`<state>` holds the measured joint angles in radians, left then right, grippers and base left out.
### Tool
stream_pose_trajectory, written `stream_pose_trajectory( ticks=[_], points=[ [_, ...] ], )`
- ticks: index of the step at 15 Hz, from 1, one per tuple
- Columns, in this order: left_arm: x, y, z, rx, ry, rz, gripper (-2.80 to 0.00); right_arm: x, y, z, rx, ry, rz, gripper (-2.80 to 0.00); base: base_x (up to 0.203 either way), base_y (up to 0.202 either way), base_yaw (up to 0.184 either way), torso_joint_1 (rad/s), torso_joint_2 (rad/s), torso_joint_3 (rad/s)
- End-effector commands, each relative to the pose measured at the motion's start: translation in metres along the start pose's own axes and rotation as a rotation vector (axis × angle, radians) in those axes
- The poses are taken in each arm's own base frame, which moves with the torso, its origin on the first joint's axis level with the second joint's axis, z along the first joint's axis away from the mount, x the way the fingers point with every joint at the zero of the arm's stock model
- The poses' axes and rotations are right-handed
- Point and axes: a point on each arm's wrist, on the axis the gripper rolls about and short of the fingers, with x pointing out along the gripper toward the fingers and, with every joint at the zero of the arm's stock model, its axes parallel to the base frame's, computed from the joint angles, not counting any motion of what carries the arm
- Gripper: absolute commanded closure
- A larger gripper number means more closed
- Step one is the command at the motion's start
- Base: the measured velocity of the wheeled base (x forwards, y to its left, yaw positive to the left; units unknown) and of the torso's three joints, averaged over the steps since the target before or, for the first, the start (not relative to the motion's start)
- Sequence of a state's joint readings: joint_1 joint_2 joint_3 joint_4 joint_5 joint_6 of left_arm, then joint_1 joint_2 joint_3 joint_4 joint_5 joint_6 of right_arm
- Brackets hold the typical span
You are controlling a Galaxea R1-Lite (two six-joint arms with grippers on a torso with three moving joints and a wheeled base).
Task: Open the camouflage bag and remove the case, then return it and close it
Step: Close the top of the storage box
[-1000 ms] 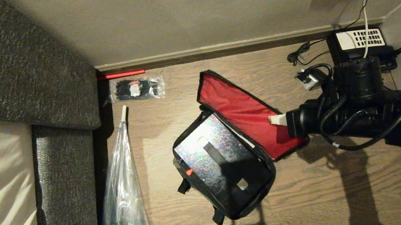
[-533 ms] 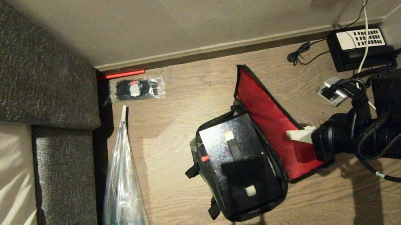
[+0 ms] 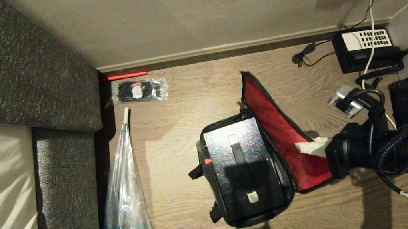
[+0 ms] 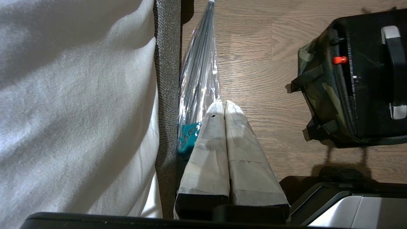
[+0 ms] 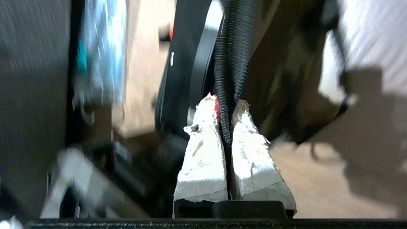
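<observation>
The camouflage bag [image 3: 269, 121] lies open on the wooden floor, its red-lined lid standing up to the right. The case [image 3: 240, 157], black with a strap handle and a small red latch, sits inside the bag's body. My right gripper [image 3: 308, 146] is shut on the lid's black zipper edge [image 5: 230, 63], which runs between the taped fingers in the right wrist view [image 5: 224, 103]. My left gripper [image 4: 224, 105] hangs parked and shut, empty, left of the bag's camouflage side [image 4: 321, 95]. The case [image 4: 365, 79] shows in that view too.
A clear plastic umbrella [image 3: 127, 207] lies along the grey upholstered bed edge [image 3: 63, 172] at left. A small packet of black parts [image 3: 138, 90] sits by the back wall. A black telephone [image 3: 366, 48] with cables stands at the back right.
My right gripper has drawn back to the right and nearer, keeping hold of the lid. The bag with the case has slid right and turned, and the lid now stands steeper.
</observation>
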<state>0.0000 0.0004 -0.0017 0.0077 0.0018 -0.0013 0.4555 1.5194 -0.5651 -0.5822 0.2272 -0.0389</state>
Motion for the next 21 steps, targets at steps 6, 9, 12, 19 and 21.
stream_pose_trajectory(
  ticks=[6, 9, 12, 19, 21],
  points=[
    [0.000, 0.000, 0.000, 0.000, -0.002, 0.000, 0.00, 0.041, 0.015, -0.035, -0.075, 0.164, 0.090, 0.00, 0.000, 0.000, 0.000, 0.000, 0.00, 0.000],
    [0.000, 0.000, 0.000, 0.000, -0.002, 0.000, 0.00, 0.063, 0.033, -0.043, -0.098, 0.178, 0.147, 0.00, 0.000, 0.000, 0.000, 0.000, 0.00, 0.000],
    [0.000, 0.000, 0.000, 0.000, -0.002, 0.000, 0.00, 0.076, 0.034, -0.046, -0.083, 0.190, 0.151, 0.00, 0.000, 0.000, 0.000, 0.000, 0.00, 0.000],
    [0.000, 0.000, 0.000, 0.000, -0.002, 0.000, 0.00, 0.081, 0.010, -0.047, -0.048, 0.193, 0.068, 0.00, 0.000, 0.000, 0.000, 0.000, 0.00, 0.000],
    [0.000, 0.000, 0.000, 0.000, -0.002, 0.000, 0.00, 0.083, 0.003, -0.035, -0.051, 0.139, 0.028, 0.00, 0.000, 0.000, 0.000, 0.000, 0.00, 0.000]
  ],
)
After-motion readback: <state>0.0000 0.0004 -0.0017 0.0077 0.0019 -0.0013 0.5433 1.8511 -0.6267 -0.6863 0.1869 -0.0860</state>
